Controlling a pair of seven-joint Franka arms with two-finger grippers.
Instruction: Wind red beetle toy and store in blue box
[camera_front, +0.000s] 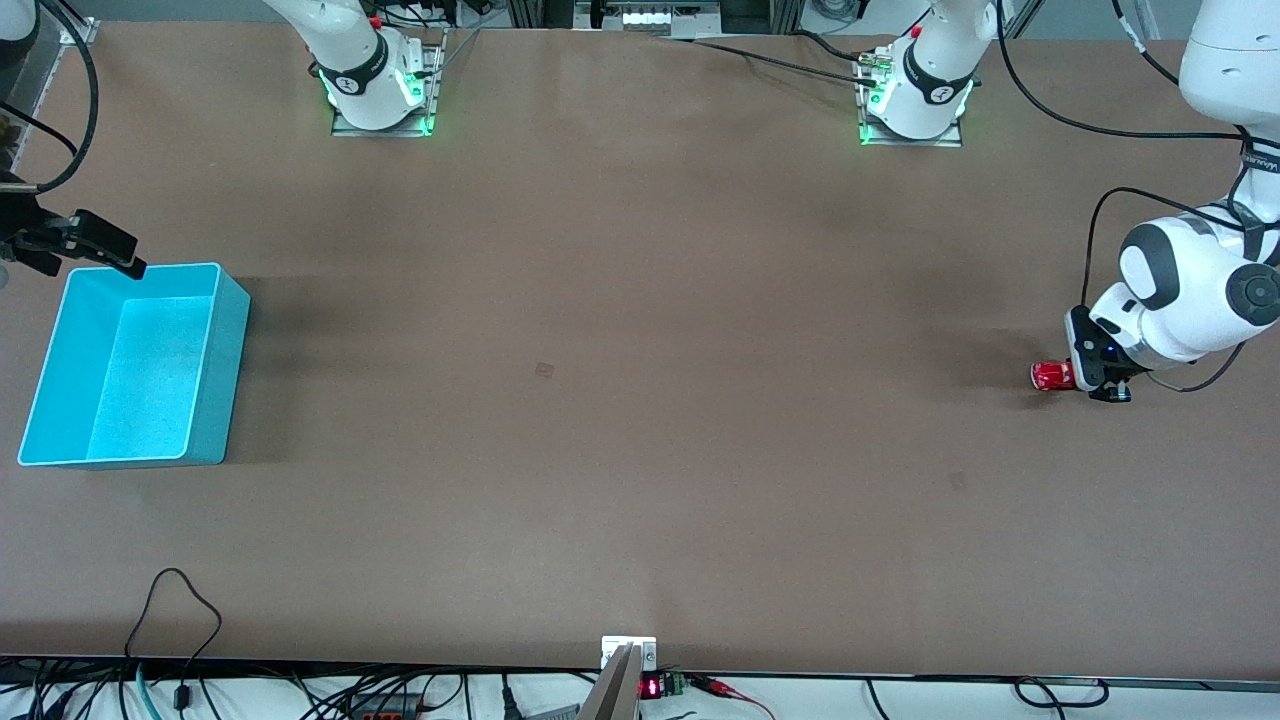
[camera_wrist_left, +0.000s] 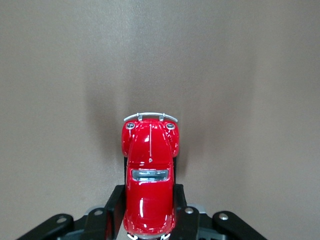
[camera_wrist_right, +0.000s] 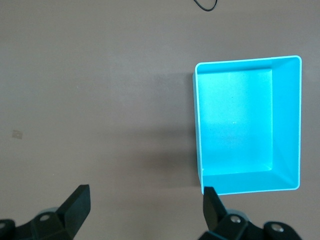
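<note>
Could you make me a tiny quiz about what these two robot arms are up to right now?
1. True or false: the red beetle toy lies inside the blue box.
2. Which gripper holds the toy? A) left gripper B) right gripper
3. Fill in: the right gripper's jaws are ____.

Key: 1 false; the box holds nothing and the toy is at the left arm's end of the table. 2 A. 3 open, above the table beside the box.

The red beetle toy (camera_wrist_left: 149, 187) is glossy red with silvery bumpers; the blue box (camera_front: 50, 345) is turquoise, pale-rimmed.
</note>
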